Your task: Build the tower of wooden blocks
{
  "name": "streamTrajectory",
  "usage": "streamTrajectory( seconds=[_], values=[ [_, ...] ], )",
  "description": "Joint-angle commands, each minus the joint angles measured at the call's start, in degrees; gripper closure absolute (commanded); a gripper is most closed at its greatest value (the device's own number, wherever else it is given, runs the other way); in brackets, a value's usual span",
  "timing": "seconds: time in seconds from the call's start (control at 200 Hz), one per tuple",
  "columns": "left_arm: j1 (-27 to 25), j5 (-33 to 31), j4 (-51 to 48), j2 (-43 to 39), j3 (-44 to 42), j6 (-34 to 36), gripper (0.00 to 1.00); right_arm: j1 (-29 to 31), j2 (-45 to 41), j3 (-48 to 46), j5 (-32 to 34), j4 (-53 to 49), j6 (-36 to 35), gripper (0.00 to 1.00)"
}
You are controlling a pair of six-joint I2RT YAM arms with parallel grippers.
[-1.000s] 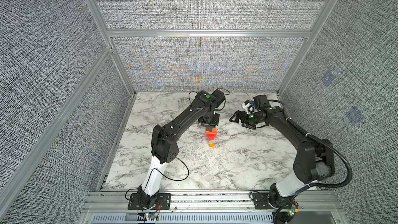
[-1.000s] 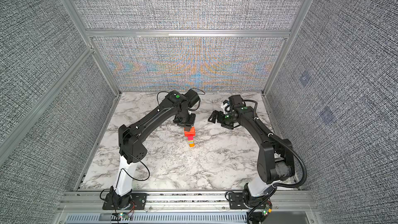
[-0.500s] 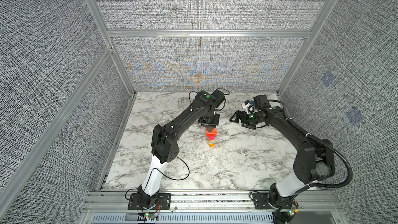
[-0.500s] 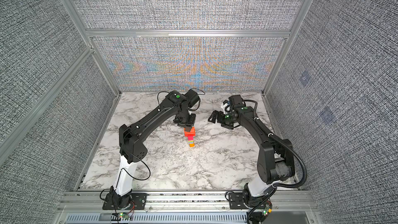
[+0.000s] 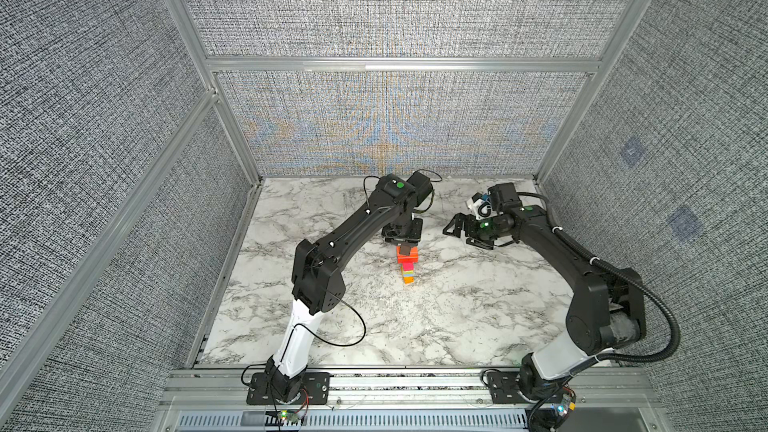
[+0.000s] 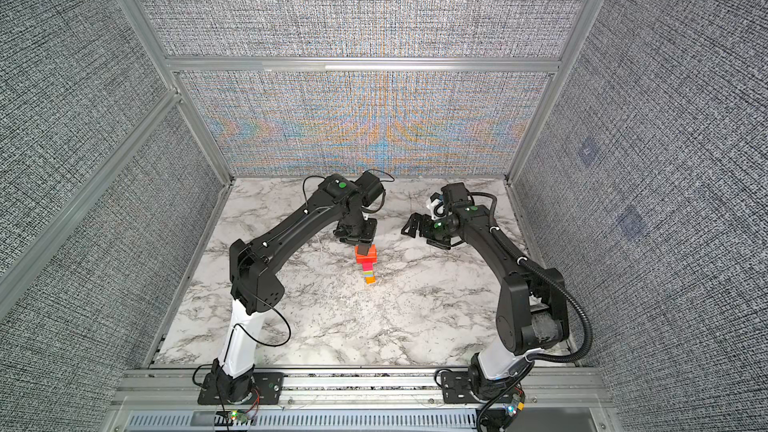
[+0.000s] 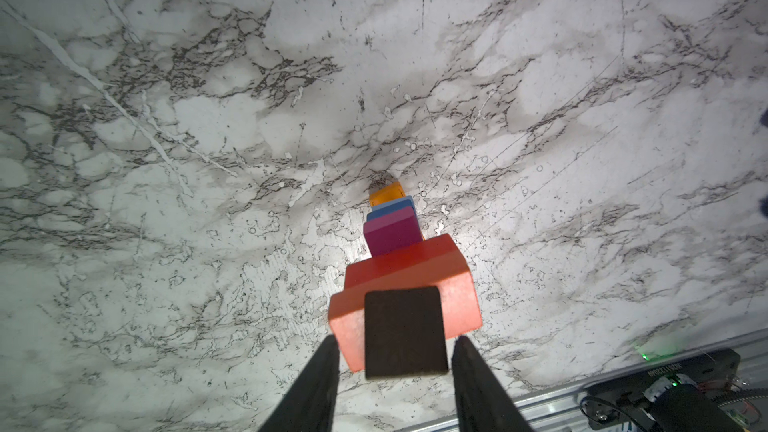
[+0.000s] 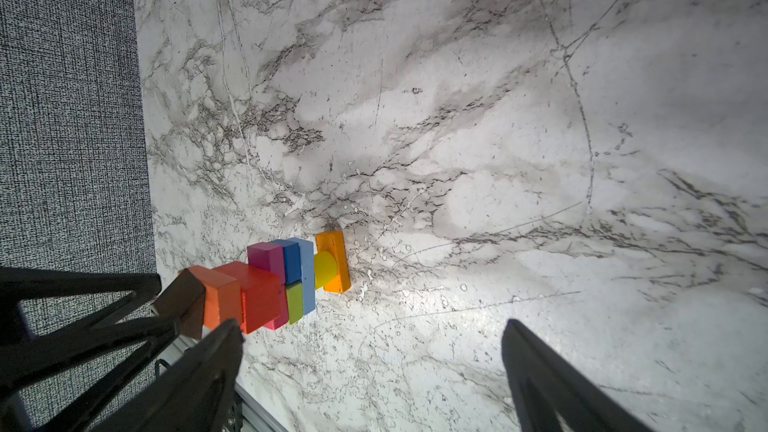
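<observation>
The wood block tower stands upright on the marble bench, near its middle and a little toward the back wall, between my two arms. My left hand hangs directly over the top of the tower, pointing down. In the left wrist view, the dark brown block sits on top, on the wider red-orange slab. My left hand has its fingers on both sides of this block. A clear strip of slab and bench shows on one side and a thinner strip on the other, so this hand is released and is not grasping the block. Under the slab I see the magenta block, then a blue block and an orange block at the foot. The right wrist view shows the column from the side: an orange base block on the bench, a yellow round piece, a light blue block, a yellow-green block, then the magenta and red-orange parts, with the dark brown block at the end. My right hand is spread wide and grasps nothing; it is to the right of the tower and well apart from it, above the bench.
</observation>
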Motion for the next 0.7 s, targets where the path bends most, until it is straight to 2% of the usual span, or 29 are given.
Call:
streamTrajectory(
  seconds=[0.0, 0.125, 0.175, 0.23, 0.375, 0.445, 0.595, 0.695],
  values=[
    [0.02, -1.15, -0.44, -0.82, 0.69, 0.28, 0.46, 0.11, -0.65, 0.03, -0.55, 0.06, -0.31, 0.01],
    [0.25, -4.94, -1.46, -2.86, 1.31, 0.81, 0.28, 0.05, -2.96, -0.25, -0.38, 0.46, -0.73, 0.01],
    [0.41, -7.32, -2.77, -3.59, 2.46, 0.39, 0.13, 0.03, -4.44, -0.54, 0.47, 0.89, -0.73, 0.01],
    [0.73, -9.52, -4.14, -4.57, 3.73, 0.45, 0.02, 0.00, -6.32, -0.96, 1.52, 1.27, -0.75, 0.01],
    [2.77, -11.90, -2.73, -10.30, 0.96, 0.22, 0.01, 0.14, -12.24, -1.62, 4.26, 0.65, -0.04, 0.01],
    [3.74, -13.22, -0.93, -15.88, -2.53, -0.06, 0.01, 0.21, -16.32, -2.93, 6.05, 0.31, -0.41, 0.01],
    [5.58, -18.91, 4.81, -27.89, -13.76, -1.90, 0.01, 0.33, -27.36, -9.00, 11.69, -0.07, -1.01, 0.01],
    [6.17, -23.01, 11.63, -38.26, -25.32, -2.11, 0.01, 0.38, -35.93, -14.24, 12.59, 0.99, -2.09, 0.01]
  ],
)
